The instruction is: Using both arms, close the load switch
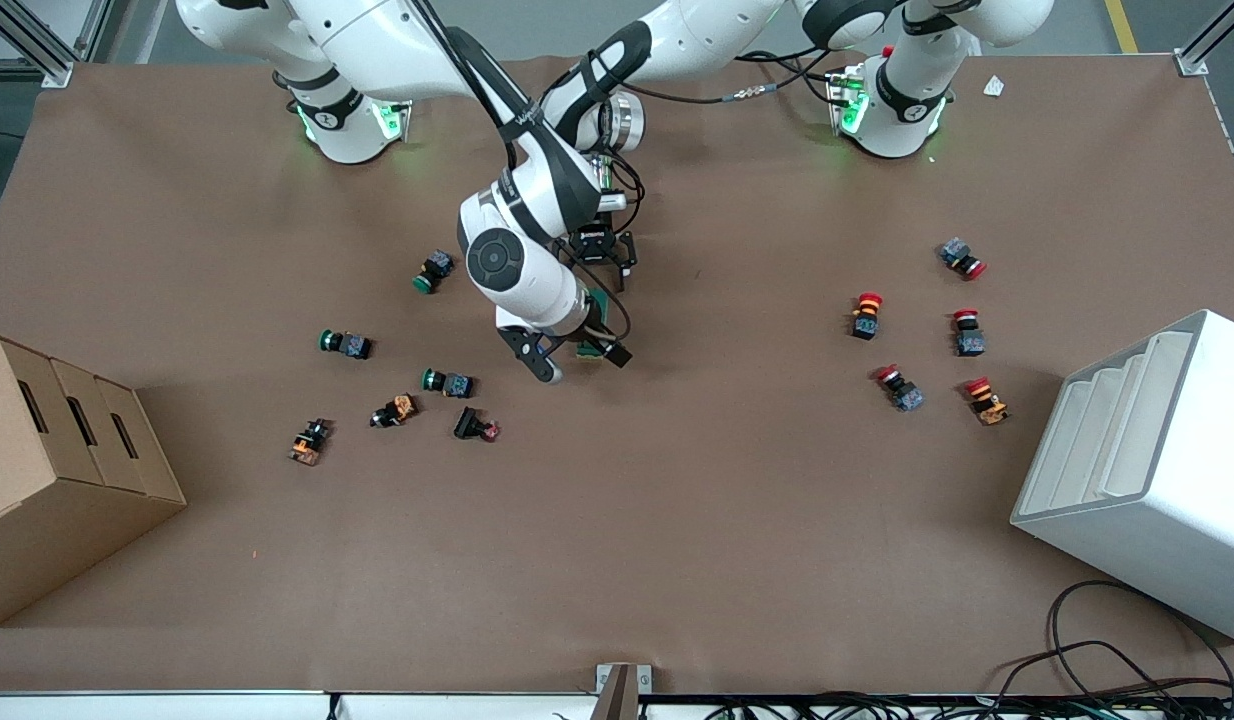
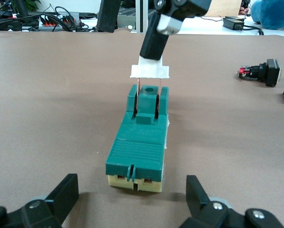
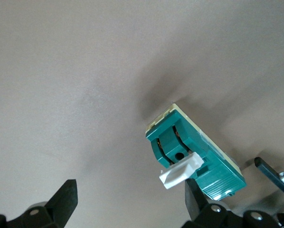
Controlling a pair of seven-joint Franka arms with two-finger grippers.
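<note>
The load switch (image 1: 599, 301) lies mid-table, mostly hidden under the right arm's wrist. In the left wrist view it is a dark-green block (image 2: 138, 147) on a cream base, with its white lever (image 2: 150, 72) raised. My right gripper (image 1: 577, 358) is open over the switch, and one of its fingers (image 3: 195, 190) rests against the white lever (image 3: 180, 171) on the green body (image 3: 199, 152). That finger also shows in the left wrist view (image 2: 155, 40). My left gripper (image 1: 604, 270) is open and low at the switch's end farther from the front camera. Its fingers (image 2: 63, 194) stand apart, with the switch's end just ahead of them.
Green-capped and orange push buttons (image 1: 447, 382) lie scattered toward the right arm's end, and red-capped ones (image 1: 866, 315) toward the left arm's end. A cardboard box (image 1: 57, 470) and a white bin (image 1: 1147, 470) stand at the table's two ends.
</note>
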